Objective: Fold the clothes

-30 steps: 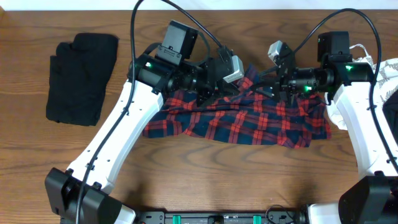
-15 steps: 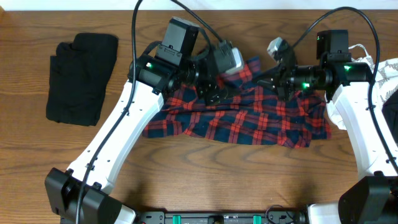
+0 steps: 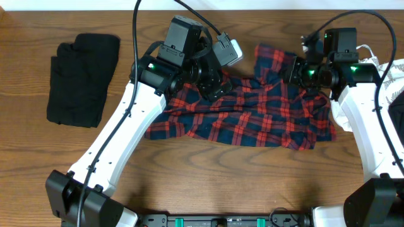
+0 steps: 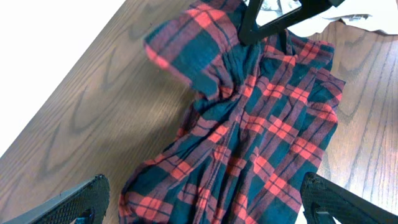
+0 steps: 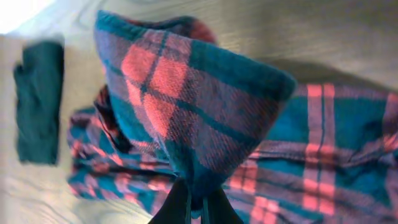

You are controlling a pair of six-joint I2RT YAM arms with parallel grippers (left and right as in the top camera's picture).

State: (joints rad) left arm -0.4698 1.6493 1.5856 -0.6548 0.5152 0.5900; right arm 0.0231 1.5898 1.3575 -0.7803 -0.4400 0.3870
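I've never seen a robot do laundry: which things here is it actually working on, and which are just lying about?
In hand: plaid shirt; right gripper, shut on its cloth; left gripper, open above it.
Lying about: black garment, folded, far left; white printed cloth, right edge.

Brown wood-grain table (image 3: 208,183), white strip (image 3: 76,2) beyond

Robot lab workbench, wood-grain table (image 3: 208,170), white left arm (image 3: 120,135) and right arm (image 3: 366,126), black cables (image 3: 135,38), white backdrop (image 3: 76,3)
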